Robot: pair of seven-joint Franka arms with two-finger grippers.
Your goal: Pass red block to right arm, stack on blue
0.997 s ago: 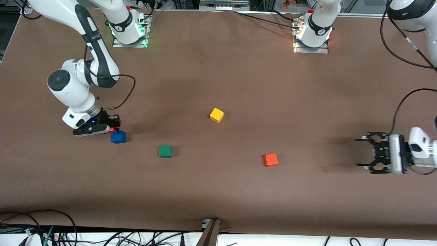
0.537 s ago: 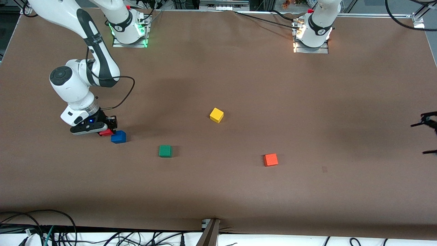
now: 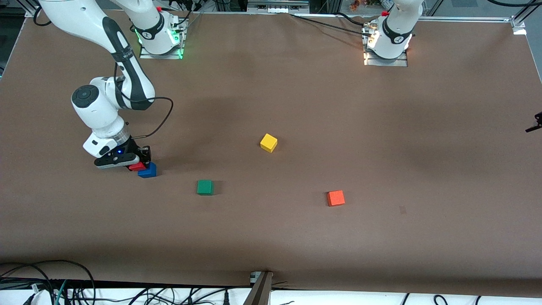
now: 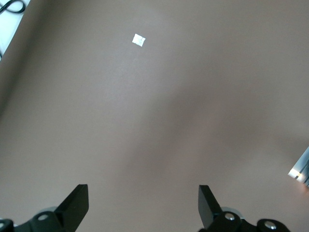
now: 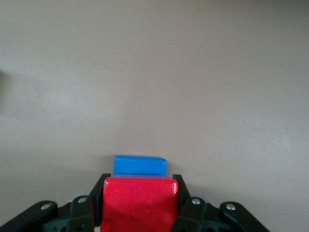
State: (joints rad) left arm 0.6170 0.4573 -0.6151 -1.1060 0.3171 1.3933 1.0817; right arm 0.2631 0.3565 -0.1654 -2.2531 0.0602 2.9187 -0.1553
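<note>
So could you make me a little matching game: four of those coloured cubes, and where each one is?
1. red block
2. blue cube
3. yellow cube
4. orange cube

A. farthest from the front camera
B. on the table under the held cube
C. closest to the left arm's end
D. clamped in the right gripper

Pairs: 1-D, 2-B, 3-A, 4-C

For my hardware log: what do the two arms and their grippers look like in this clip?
The right arm is glossy white with black joint bands, a silver wrist ring, a small blue light and a looping black cable. The right gripper is black with slim fingers. The left gripper shows black pointed fingertips on silver-riveted links.
</note>
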